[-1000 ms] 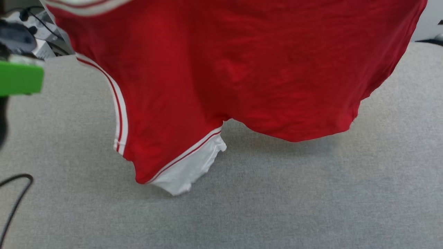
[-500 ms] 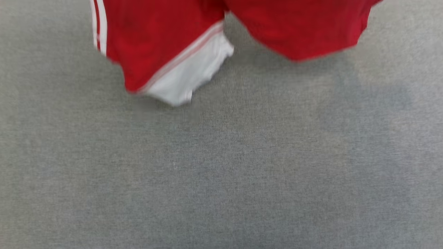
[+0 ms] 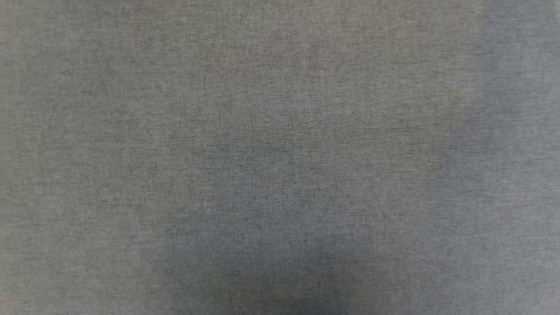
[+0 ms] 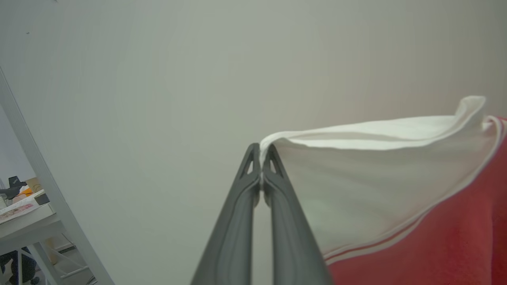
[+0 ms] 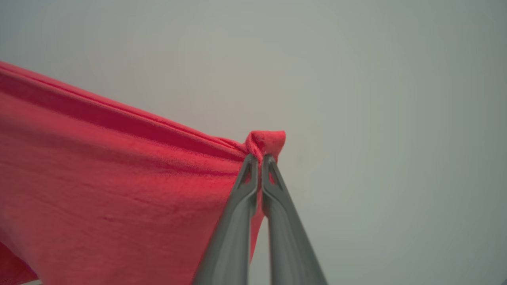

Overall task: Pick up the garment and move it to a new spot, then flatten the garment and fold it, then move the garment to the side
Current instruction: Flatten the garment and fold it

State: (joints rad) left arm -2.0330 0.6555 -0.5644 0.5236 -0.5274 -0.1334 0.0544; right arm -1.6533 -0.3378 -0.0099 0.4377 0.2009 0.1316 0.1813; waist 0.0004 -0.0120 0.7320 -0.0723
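My left gripper pinches the white sleeve hem of the soft red jersey T-shirt, my right gripper a red corner; light, limp, best held by edges.

no legible text, desk papers perhaps blurred

garment: cut off at right and bottom edges in left wrist view; at left and bottom edges in right wrist view.
clutter, lower left: too small to identify.
surface: blurred.
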